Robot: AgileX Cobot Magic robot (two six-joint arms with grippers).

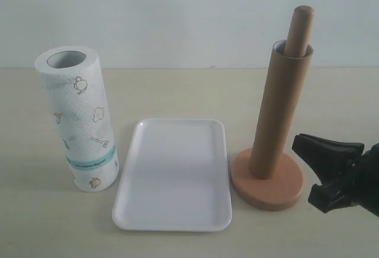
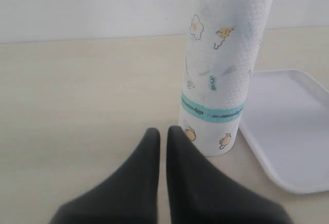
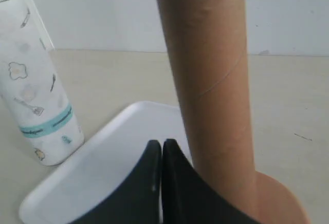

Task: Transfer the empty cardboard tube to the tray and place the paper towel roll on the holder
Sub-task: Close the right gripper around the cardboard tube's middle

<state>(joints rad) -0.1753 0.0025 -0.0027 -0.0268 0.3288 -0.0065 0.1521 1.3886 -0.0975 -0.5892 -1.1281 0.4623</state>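
**Tube on the pole, 2 claws closed**

The slim brown cardboard tube (image 1: 277, 110) stands sleeved over the holder (image 1: 267, 190), and the rounded wooden pole pokes out above its rim. The thick disc base sits just beside the glossy white tray (image 1: 174, 210). The embossed paper towel roll (image 1: 80, 119) stands upright at the tray's other side. The left gripper (image 2: 162, 134) and right gripper (image 3: 162, 147) are pinched closed, holding nothing.

The paper towel roll (image 1: 77, 119) stands left of the tray (image 1: 173, 210), and right of it the cardboard tube (image 1: 277, 110) sits over the holder (image 1: 267, 184).
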